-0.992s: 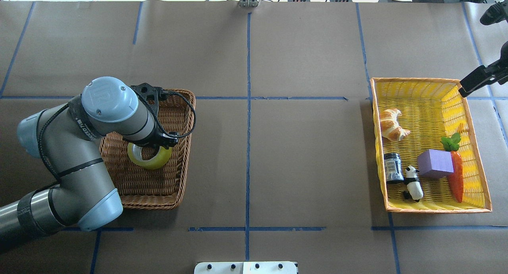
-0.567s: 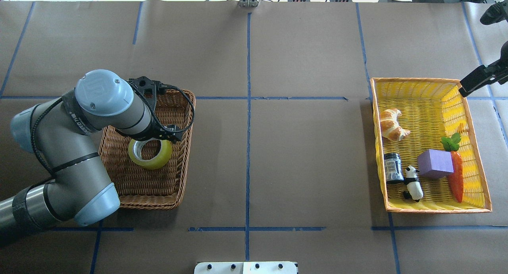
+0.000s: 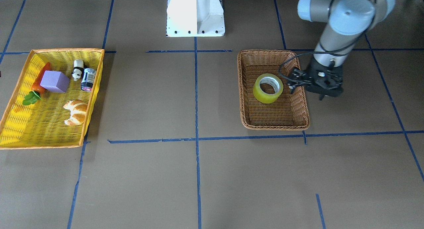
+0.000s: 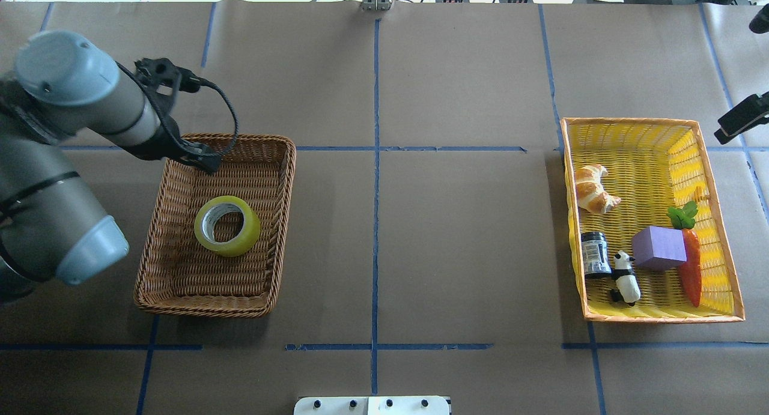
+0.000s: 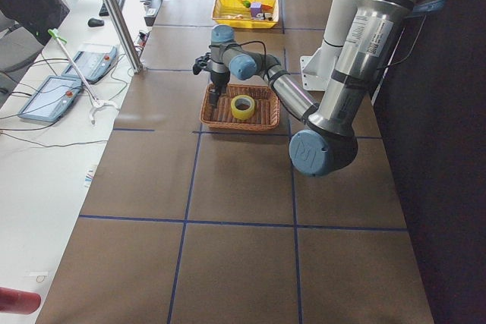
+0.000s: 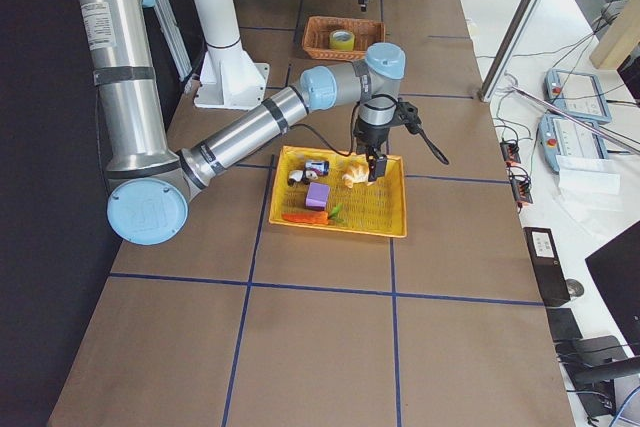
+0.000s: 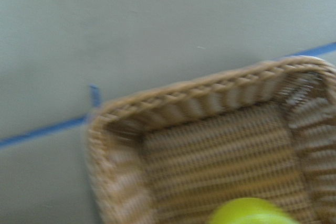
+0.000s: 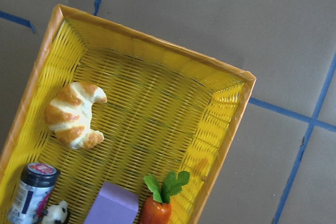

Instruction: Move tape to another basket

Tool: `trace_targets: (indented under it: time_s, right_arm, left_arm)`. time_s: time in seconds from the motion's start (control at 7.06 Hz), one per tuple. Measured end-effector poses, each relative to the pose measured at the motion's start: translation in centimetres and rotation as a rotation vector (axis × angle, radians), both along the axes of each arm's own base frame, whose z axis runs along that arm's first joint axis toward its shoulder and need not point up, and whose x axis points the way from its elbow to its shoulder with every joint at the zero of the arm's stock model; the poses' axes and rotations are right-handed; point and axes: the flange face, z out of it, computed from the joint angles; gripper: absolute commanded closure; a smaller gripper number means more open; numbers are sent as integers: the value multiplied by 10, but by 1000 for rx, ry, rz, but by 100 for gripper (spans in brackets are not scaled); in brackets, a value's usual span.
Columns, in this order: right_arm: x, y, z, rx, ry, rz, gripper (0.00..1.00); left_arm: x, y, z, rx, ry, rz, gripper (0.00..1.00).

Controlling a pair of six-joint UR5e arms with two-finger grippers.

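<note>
The tape (image 4: 227, 226), a yellow-green roll with a pale core, lies flat in the middle of the brown wicker basket (image 4: 273, 223). It also shows in the front-facing view (image 3: 267, 88) and as a blurred green edge in the left wrist view (image 7: 252, 212). My left gripper (image 4: 201, 160) hangs above the basket's far left corner, clear of the tape; it looks open and holds nothing (image 3: 314, 85). My right gripper (image 6: 373, 162) hovers over the yellow basket (image 4: 715, 181); it is open and holds nothing.
The yellow orange-rimmed basket (image 3: 20, 89) holds a croissant (image 4: 593, 190), a small jar (image 4: 595, 254), a panda figure (image 4: 625, 277), a purple block (image 4: 659, 247) and a toy carrot (image 4: 689, 265). Blue tape lines cross the brown table.
My left arm has pulled up and away from over the tape toward the basket's far left corner. The tape lies where it was. The right arm has shifted slightly to the right.
</note>
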Motion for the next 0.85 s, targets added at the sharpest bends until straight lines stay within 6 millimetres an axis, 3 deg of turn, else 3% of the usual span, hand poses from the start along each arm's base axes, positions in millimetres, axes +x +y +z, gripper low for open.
trace_targets:
  time_s: [0.28,0.57,0.71,0.85]
  right_arm:
    - [66,12,50,-4,-16,1,0]
    - [100,46,100,-83,-11,40,1]
    - [106,56,113,-119,-9,63,1]
    - [107,58,127,-140,-8,92,1]
  left_arm:
    - [-137,-24,86,-3,-12,27,0]
    - [-251,-21,168,-60,-3,-27,0]
    - [-287,-13,203,-95,5,-50,0]
    - [-309,2,236,-120,10,-49,0]
